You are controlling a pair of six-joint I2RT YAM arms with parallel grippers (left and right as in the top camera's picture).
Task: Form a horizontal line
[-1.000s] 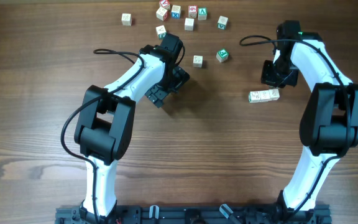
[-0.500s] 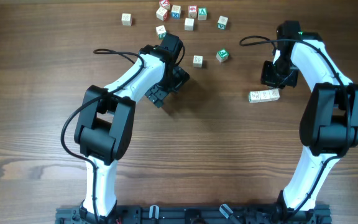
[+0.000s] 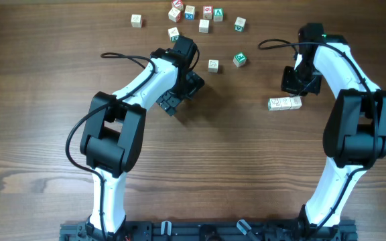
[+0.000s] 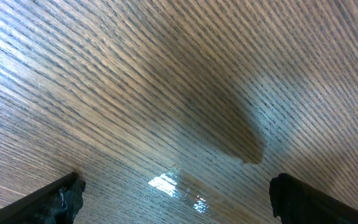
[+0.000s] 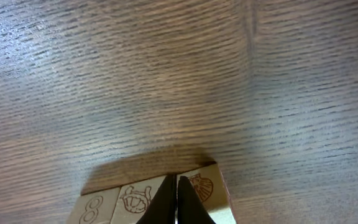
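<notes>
Horizontal line [image 3: 285, 103], three pale square wooden cubes with faint engraved symbols, lies on your grainy brown counter [image 3: 246, 167]. It sits at your right fingers [image 5: 165, 210], which are clenched together. Your left fingers [image 4: 58, 199] stand released over bare wood.

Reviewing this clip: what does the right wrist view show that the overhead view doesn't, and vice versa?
Only the right wrist view: the marks on top of the horizontal line, an 8 and two shell-like drawings, and the right claw shut, its tips in front of a seam. Only the overhead: the scattered cubes and the open left claw above bare wood. Both: the three-cube line on the wooden table.
</notes>
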